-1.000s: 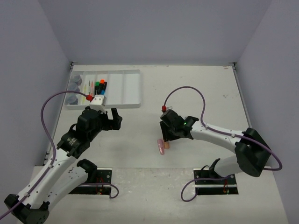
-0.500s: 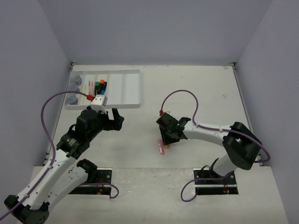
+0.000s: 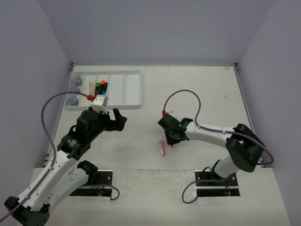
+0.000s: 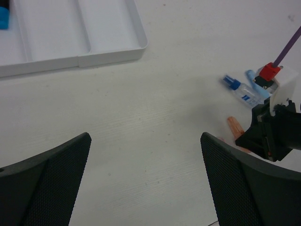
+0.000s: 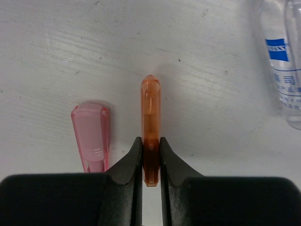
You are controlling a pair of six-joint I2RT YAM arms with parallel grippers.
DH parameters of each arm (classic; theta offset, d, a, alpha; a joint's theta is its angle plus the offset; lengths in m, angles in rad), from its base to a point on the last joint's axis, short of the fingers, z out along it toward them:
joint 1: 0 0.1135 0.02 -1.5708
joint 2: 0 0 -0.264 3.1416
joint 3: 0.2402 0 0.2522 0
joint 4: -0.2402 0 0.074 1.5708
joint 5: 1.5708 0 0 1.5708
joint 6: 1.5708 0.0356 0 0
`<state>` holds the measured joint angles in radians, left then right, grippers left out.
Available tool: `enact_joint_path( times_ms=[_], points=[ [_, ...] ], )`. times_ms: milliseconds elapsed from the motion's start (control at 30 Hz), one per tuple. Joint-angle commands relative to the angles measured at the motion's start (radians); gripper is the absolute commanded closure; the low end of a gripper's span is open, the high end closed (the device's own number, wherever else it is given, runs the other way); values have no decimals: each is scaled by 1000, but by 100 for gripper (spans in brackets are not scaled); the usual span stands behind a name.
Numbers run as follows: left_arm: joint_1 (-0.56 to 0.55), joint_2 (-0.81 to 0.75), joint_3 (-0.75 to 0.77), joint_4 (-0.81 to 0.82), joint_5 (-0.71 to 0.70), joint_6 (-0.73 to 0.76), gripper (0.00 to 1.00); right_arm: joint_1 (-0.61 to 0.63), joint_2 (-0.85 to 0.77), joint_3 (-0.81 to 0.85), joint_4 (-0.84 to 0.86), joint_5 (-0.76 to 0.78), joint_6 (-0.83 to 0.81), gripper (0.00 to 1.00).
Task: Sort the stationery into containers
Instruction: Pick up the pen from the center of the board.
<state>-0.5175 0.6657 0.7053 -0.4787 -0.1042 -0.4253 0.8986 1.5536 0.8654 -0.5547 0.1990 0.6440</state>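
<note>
right gripper (image 5: 150,141) now pinching orange eraser (image 5: 150,106), pink eraser (image 5: 91,134) just beside, left gripper (image 4: 146,137) still spread

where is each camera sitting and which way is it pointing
Top external: above and behind the bases, looking down on the table; both arms show, white tray far left.
Left wrist: on the left arm, facing across the table past its open left end effector toward the right end effector.
Right wrist: facing down at the table; its fingers, shut on the orange eraser, show, pink eraser beside.
Shared: both wrist views show the orange eraser and glue bottle.
</note>
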Motion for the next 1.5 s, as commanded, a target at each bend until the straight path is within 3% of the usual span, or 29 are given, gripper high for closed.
enact_joint_path(
  times_ms=[0, 67, 167, 233, 333, 600, 733, 967, 1100, 1300, 1333, 1400, 1433, 1467],
  points=[
    [1, -9, -37, 179, 211, -135, 0, 5, -200, 36, -24, 80, -14, 100],
    [2, 5, -152, 484, 456, -201, 0, 5, -363, 18, 48, 24, -60, 100],
    [1, 66, -284, 955, 759, -325, 0, -5, -535, -80, 269, -232, -141, 100],
    [-3, 118, -327, 1160, 848, -413, 0, -30, -672, -165, 441, -453, -168, 100],
    [-35, 154, -365, 1437, 914, -466, 1, -67, -786, -217, 550, -654, -157, 100],
    [-196, 242, -323, 1553, 896, -438, 11, -68, -788, -195, 617, -784, -144, 100],
    [-217, 303, -301, 1551, 864, -438, 34, -67, -773, -188, 635, -832, -144, 100],
    [-236, 380, -261, 1553, 836, -431, 47, -68, -760, -200, 652, -858, -146, 100],
    [-245, 388, -244, 1561, 824, -429, 71, -67, -742, -219, 666, -848, -145, 100],
    [-250, 382, -250, 1588, 827, -434, 87, -69, -733, -221, 644, -803, -161, 100],
    [-251, 382, -248, 1589, 828, -434, 95, -69, -733, -220, 644, -800, -162, 100],
    [-253, 396, -245, 1587, 828, -434, 100, -67, -733, -217, 641, -798, -162, 99],
    [-252, 396, -240, 1575, 824, -431, 100, -67, -735, -216, 639, -790, -162, 92],
    [-251, 399, -222, 1513, 809, -403, 100, -69, -743, -215, 623, -750, -160, 60]
  ],
)
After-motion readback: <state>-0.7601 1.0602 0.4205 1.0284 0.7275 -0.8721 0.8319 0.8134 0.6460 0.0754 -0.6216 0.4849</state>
